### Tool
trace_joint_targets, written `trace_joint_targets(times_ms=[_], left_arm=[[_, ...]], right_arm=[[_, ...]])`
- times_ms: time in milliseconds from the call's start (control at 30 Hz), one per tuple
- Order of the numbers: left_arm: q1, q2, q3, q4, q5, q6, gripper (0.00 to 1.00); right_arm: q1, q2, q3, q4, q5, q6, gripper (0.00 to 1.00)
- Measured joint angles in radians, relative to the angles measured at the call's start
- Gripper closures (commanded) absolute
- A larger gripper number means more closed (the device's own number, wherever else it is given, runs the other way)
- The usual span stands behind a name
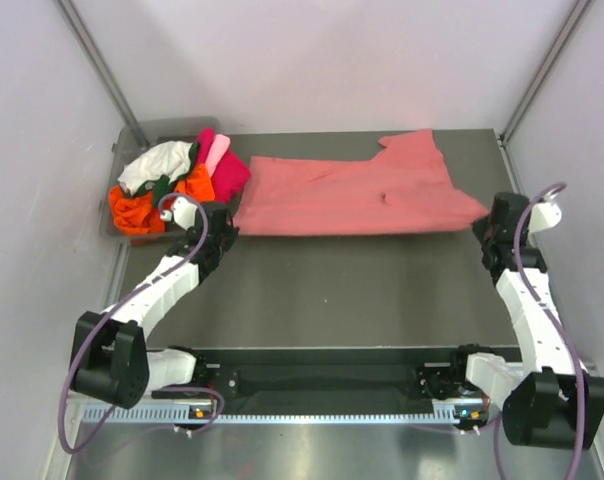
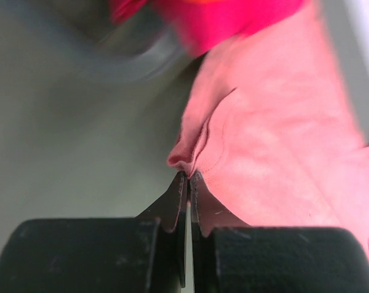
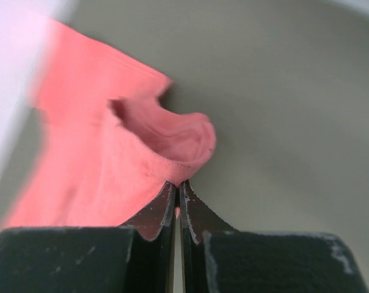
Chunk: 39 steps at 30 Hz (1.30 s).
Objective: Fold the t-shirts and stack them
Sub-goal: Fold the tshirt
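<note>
Salmon-pink t-shirt [image 1: 352, 195] spread lengthwise left-to-right across far worktop [image 1: 332, 290]; near corners pinched tight, left tool [image 2: 188, 177] at left end, right tool [image 3: 177, 186] at right end.

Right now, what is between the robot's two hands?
The salmon-pink t-shirt stretches from the left hand to the right hand, each pinching an edge; the top view shows it.

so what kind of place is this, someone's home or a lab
Probably a robot test cell, not a home: plain white enclosure walls, left arm and right arm bolted to a grey table, a bin of crumpled t-shirts.
</note>
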<state>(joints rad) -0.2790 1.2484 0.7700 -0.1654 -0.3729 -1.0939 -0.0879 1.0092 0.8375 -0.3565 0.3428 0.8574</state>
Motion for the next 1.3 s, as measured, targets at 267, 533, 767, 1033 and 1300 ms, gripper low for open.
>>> trace_joint_targets(times_ms=[267,533,767,1033,1300], left_arm=[[0.0,-0.055,-0.193,-0.052,0.042,0.001,1.0],[-0.001,-0.201,-0.269,-0.068,0.055,0.01,1.0],[-0.001,-0.265,-0.36,-0.072,0.073,0.012,1.0],[-0.004,-0.293,-0.41,-0.092,0.059,0.005,0.48],[-0.004,-0.369,-0.38,-0.193,0.022,0.05,0.34]], right_arm=[[0.0,0.01,-0.229,-0.153,0.032,0.011,1.0],[0.0,-0.085,-0.278,-0.187,0.069,0.048,0.96],[-0.002,-0.112,-0.347,-0.216,0.079,0.095,0.56],[-0.007,-0.255,-0.369,-0.263,0.11,0.093,0.47],[-0.007,-0.32,-0.356,-0.195,0.047,-0.064,0.46]])
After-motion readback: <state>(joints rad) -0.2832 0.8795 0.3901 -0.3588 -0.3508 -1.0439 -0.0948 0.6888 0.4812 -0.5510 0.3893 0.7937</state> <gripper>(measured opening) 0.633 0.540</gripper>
